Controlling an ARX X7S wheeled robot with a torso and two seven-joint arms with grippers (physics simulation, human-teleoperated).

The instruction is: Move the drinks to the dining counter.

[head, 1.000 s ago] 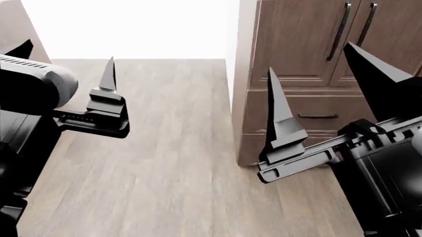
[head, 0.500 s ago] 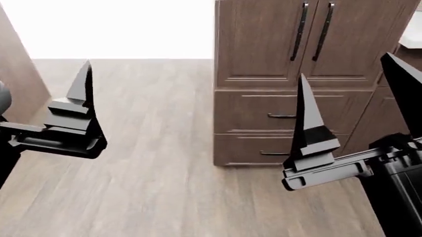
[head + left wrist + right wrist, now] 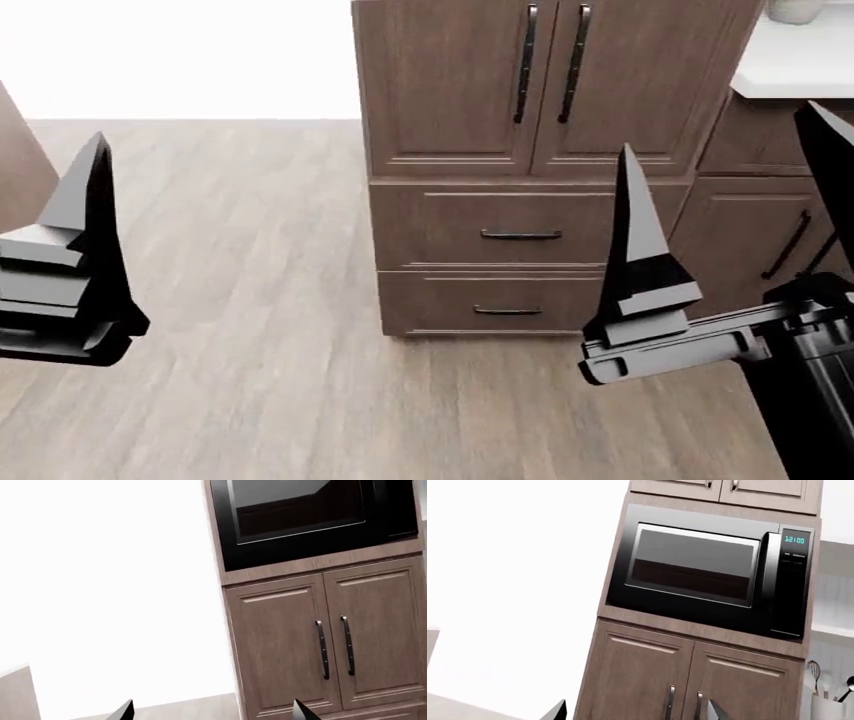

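The cabinet (image 3: 534, 150) has slid leftward in view. Both the left gripper (image 3: 67, 270) and right gripper (image 3: 734, 250) hang apart, empty. The robot is searching; next it must find the drinks.

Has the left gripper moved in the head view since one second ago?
Yes. The left gripper now sits further toward the picture's left edge, while the tall cabinet slid leftward too, so the whole view turned.

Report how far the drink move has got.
Nothing looks done: no bottle and no dining counter show in any view. Nothing is in hand: the left end effector and right end effector are both open and empty, facing a tall wood cabinet with a built-in microwave. Finding, grasping and carrying all remain.
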